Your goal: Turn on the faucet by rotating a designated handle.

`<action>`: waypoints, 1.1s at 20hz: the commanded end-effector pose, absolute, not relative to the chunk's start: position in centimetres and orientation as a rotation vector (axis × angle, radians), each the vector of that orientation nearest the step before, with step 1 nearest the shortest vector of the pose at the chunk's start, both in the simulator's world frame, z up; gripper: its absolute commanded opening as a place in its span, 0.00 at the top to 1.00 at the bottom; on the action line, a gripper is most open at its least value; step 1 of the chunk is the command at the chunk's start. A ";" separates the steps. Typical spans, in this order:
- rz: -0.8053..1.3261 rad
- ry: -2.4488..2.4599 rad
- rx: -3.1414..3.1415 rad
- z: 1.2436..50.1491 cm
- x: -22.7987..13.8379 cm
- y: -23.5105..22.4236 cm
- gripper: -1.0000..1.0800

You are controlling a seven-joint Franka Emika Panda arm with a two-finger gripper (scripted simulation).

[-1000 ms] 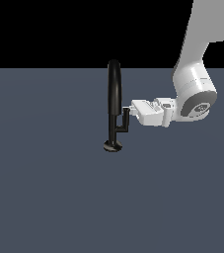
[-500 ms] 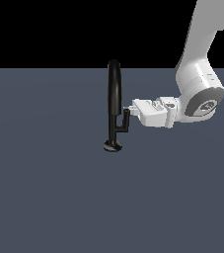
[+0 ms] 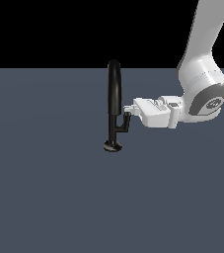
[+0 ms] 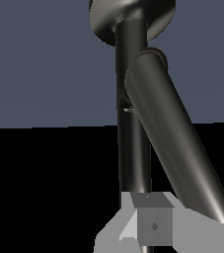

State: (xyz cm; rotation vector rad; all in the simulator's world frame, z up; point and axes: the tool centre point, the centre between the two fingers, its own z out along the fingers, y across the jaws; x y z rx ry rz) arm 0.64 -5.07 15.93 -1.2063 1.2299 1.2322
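1. Gripper reaches in level from the exterior view's right, tips at the handle. Finger spread hidden, so I cannot tell open or clamped.
2. Handle: short lever off the lower stem, angled up toward the gripper; wrist view shows it close by.
3. Faucet upright on the grey floor.
4. Progress: contact looks made; the turn likely remains.
5. No containers visible.

upright black faucet, handle angled upward
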 end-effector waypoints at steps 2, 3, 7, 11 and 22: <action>1.241 1.232 -1.202 15.3 -0.8 -5.1 1.00; 1.242 1.232 -1.202 15.1 -1.1 -5.1 1.00; 1.245 1.232 -1.201 14.6 -2.6 -5.1 1.00; 1.247 1.232 -1.201 14.0 -4.2 -5.1 1.00; 1.244 1.229 -1.203 9.9 -6.0 -5.2 1.00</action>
